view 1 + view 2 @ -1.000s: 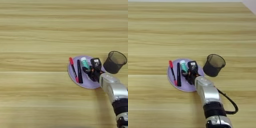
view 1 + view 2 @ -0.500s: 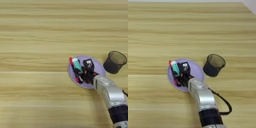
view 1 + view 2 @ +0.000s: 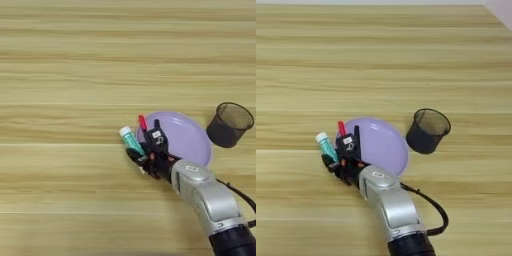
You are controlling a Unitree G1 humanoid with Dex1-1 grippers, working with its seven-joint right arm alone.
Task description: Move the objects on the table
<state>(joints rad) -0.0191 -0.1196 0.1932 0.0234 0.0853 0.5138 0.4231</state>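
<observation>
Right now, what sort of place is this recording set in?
Probably a desk-style test bench: a bare wooden table holding stationery only, namely a mesh pen cup, a purple plate with pens and a teal glue stick in the robot's hand.

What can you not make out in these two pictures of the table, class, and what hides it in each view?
- Lower end of the glue stick: hidden behind the tool, both views.
- Red pen: only its tip shows; the tool covers the rest.
- Where the tool grips the glue stick: black parts merge.
- Forearm: cut off by the bottom edge.
</observation>
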